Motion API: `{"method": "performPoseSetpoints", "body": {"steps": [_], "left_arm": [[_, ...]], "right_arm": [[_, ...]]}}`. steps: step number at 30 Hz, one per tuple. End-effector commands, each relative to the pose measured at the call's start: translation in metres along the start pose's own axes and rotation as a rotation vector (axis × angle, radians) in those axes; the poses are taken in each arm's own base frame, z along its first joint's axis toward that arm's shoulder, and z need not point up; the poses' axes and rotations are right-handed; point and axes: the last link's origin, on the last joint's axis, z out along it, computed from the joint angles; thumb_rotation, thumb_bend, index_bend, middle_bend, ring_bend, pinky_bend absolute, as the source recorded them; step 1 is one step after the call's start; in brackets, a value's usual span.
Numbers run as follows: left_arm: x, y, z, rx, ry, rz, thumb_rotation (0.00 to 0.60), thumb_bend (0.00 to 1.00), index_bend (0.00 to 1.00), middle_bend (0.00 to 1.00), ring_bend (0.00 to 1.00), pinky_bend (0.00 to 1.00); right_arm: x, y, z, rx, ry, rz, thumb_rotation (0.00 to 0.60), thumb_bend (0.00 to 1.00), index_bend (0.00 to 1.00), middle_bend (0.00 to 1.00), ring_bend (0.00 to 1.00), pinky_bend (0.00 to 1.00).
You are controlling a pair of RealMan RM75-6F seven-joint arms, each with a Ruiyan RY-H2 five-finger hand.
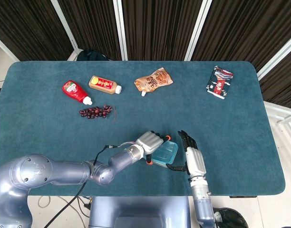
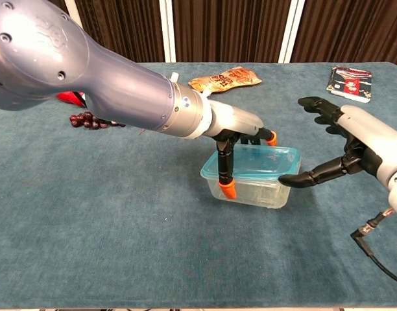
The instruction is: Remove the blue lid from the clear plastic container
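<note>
2 robot hands flank the clear plastic container (image 2: 253,188) — left robot hand (image 2: 240,139) grips it, right robot hand (image 2: 344,152) spread, thumb at blue lid (image 2: 253,163).

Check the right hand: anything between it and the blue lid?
Nothing visible. The right hand is open beside the clear container, one finger reaching the right edge of the blue lid. The left hand already rests over the lid's other end.

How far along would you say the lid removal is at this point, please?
Done: the left hand rests over the clear plastic container, fingertips down its near and far sides, steadying it. In hand: the right hand is open beside the container, one finger reaching the right edge of the blue lid. Left: the lid sits on the container, so prying it up and lifting it clear remain.
</note>
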Motion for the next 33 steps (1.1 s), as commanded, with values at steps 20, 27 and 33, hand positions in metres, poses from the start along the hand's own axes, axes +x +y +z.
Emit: {"method": "performPoseSetpoints", "body": {"steps": [20, 27, 33], "left_arm": [[0.003, 0.001, 0.002, -0.015, -0.006, -0.016, 0.6, 0.05, 0.03, 0.18, 0.14, 0.29], [0.003, -0.001, 0.003, -0.016, -0.013, -0.013, 0.6, 0.05, 0.03, 0.18, 0.14, 0.29], [0.002, -0.002, 0.005, -0.013, -0.016, -0.007, 0.6, 0.05, 0.03, 0.17, 0.14, 0.29]], "right_arm": [[-0.01, 0.001, 0.013, 0.048, 0.024, -0.058, 0.6, 0.17, 0.0, 0.0, 0.0, 0.0], [-0.011, -0.001, 0.018, 0.057, 0.04, -0.063, 0.6, 0.17, 0.0, 0.0, 0.0, 0.0], [-0.007, 0.0, 0.02, 0.059, 0.049, -0.066, 0.6, 0.17, 0.0, 0.0, 0.0, 0.0]]}}
